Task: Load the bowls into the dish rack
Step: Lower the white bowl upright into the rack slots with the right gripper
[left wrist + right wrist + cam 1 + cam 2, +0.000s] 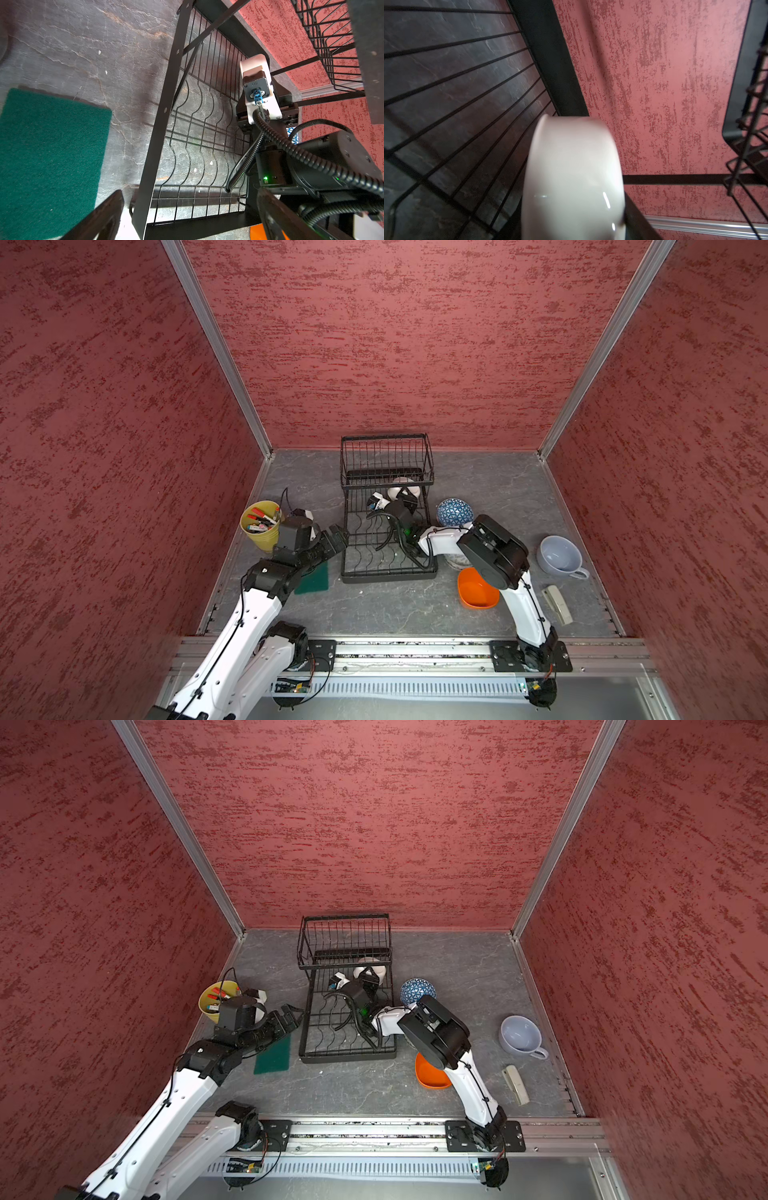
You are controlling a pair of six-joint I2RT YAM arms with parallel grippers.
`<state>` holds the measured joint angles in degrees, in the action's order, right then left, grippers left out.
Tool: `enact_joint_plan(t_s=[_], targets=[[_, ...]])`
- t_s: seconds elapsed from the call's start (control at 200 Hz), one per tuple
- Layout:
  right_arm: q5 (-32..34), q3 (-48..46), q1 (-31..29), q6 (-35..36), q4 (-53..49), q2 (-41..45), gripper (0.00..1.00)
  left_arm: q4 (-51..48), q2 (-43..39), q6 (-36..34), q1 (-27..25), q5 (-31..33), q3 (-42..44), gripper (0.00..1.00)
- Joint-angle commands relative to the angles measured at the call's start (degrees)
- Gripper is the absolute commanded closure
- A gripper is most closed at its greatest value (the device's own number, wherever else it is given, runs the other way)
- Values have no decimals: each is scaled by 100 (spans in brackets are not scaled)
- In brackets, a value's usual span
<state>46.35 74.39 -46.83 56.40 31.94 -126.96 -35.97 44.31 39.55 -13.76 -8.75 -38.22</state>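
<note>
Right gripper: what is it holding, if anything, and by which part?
The right gripper holds the white bowl across its depth, one finger on the rim side and the other on the foot side.

The grey table [374,614] had the black dish rack [388,574] in the mid. Green pad [313,578] & yellow pot [262,541] sat to its left. Blue bowl [455,512], orange bowl [478,593], pale cup [559,556] & a small beige thing [559,605] sat on the right.
</note>
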Motion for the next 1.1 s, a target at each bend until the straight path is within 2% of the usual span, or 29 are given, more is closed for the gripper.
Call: enact_joint_plan(t_s=[0.0,0.22,0.361,0.616,1.097], targets=[[-11,302,51,-6,275,-20,57,84,18,-78,49,-18,22,0],[-65,597,132,-246,-26,-234,57,43,10,-79,47,-35,-19,0],[-64,620,146,-431,-220,-277,51,-28,-5,-104,49,-15,-45,0],[-56,572,146,-565,-346,-362,49,-33,-18,-88,52,-40,-72,0],[-119,445,147,-952,-697,-229,20,-22,-14,-88,60,-8,-50,1]])
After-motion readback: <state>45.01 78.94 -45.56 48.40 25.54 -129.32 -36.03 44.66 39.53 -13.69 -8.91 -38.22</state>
